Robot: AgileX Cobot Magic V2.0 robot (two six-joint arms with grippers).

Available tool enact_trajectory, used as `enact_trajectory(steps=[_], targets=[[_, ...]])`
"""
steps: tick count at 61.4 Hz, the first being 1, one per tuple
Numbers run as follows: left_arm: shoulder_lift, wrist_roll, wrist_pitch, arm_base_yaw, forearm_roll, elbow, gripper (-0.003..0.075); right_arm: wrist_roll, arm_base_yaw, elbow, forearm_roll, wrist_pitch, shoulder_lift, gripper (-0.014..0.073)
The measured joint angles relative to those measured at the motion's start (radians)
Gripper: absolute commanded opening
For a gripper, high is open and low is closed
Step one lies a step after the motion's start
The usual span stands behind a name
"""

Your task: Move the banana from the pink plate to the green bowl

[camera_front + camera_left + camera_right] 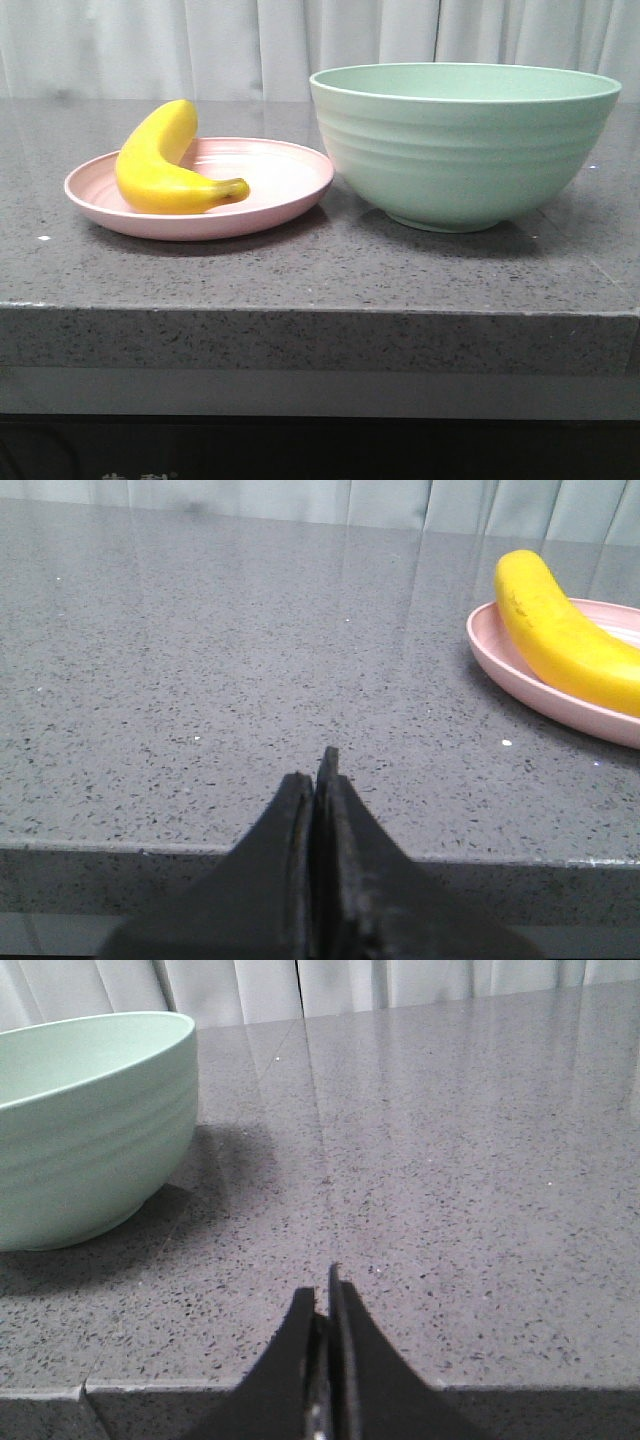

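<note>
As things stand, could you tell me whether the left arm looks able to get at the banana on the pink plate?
Probably yes. The left gripper is shut at the counter's near edge, and only bare counter lies between it and the banana, which lies uncovered on the pink plate.

I see a dark grey speckled stone bench (330,265) with a thick front edge, running back to a pale curtain. Two things sit directly on it: the pink plate (290,185) on my left and the green bowl (465,150) on my right, upright, just beside each other with the plate's rim close to the bowl's wall. I cannot tell if they touch.
</note>
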Motion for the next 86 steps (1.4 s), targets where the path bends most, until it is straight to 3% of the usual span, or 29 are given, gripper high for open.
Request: enact_trajectory(steps=[24, 34, 52, 64, 70, 79, 83, 86], targets=[[0.000, 0.000, -0.075, 0.000, 0.000, -0.002, -0.0018, 0.000, 0.000, 0.000, 0.000, -0.015, 0.000, -0.0069], [0.017, 0.000, -0.064, 0.000, 0.000, -0.087, -0.0018, 0.000, 0.000, -0.051, 0.000, 0.016, 0.000, -0.0069], [0.358, 0.000, -0.040, 0.000, 0.000, -0.369, -0.0018, 0.000, 0.000, -0.342, -0.051, 0.121, 0.212, -0.0069], [0.506, 0.000, -0.035, 0.000, 0.000, -0.424, -0.0005, 0.000, 0.000, -0.385, -0.081, 0.125, 0.341, -0.0061], [0.513, 0.000, -0.035, 0.000, -0.002, -0.426, 0.0125, 0.000, 0.000, -0.385, -0.085, 0.125, 0.361, 0.0055], [0.517, 0.000, -0.045, 0.000, -0.002, -0.426, 0.0514, 0.000, 0.000, -0.385, -0.085, 0.125, 0.363, 0.0419], [0.519, 0.000, -0.045, 0.000, -0.004, -0.426, 0.0596, 0.000, 0.000, -0.385, -0.085, 0.125, 0.363, 0.0533], [0.519, 0.000, -0.047, 0.000, -0.018, -0.426, 0.0613, 0.000, 0.000, -0.385, -0.085, 0.125, 0.365, 0.0572]])
